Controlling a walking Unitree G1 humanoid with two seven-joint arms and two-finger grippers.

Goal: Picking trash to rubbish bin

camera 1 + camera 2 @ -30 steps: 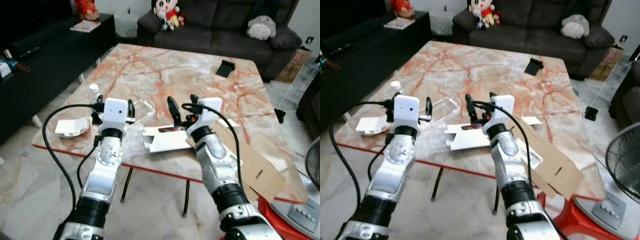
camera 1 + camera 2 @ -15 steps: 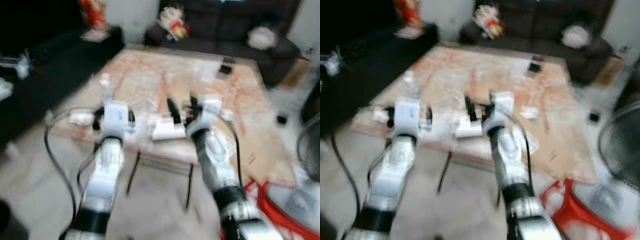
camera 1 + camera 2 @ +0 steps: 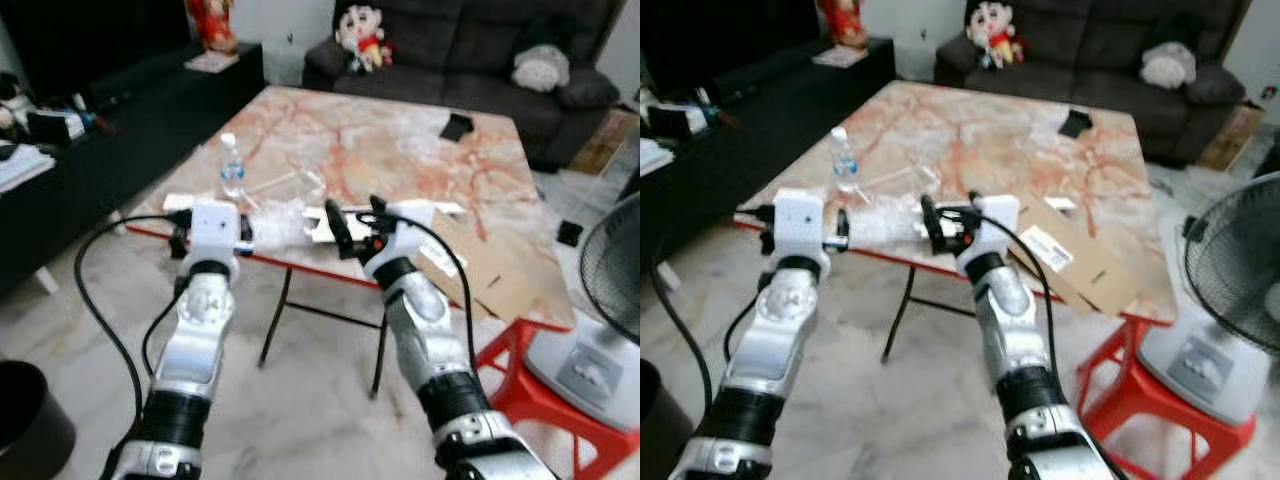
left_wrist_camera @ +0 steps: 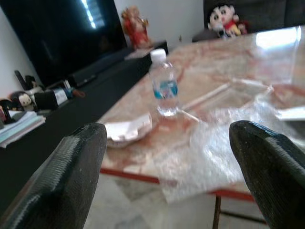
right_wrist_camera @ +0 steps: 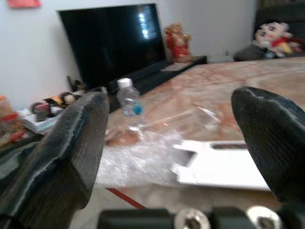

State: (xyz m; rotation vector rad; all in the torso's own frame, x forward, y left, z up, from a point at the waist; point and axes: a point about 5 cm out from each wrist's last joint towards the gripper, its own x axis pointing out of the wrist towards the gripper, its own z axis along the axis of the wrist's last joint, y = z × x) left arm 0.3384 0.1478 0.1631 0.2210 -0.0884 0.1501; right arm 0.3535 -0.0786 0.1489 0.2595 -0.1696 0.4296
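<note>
Nearest, the left gripper (image 3: 210, 237) and right gripper (image 3: 355, 220) are raised side by side short of the desk (image 3: 400, 150), each spread wide and holding nothing. At the desk's near edge lies the trash: a crumpled clear plastic sheet (image 4: 224, 143) hanging slightly over the rim, a white flattened carton (image 5: 224, 164) beside it, and a white wrapper (image 4: 126, 130) near a small water bottle (image 4: 163, 86). Brown cardboard (image 3: 1080, 262) lies to the right. A dark bin (image 3: 30, 420) stands on the floor at far left. To grasp well, step closer, lower one gripper over the plastic's overhanging edge and pinch there. Beyond, a sofa (image 3: 470, 50) holds plush toys.
</note>
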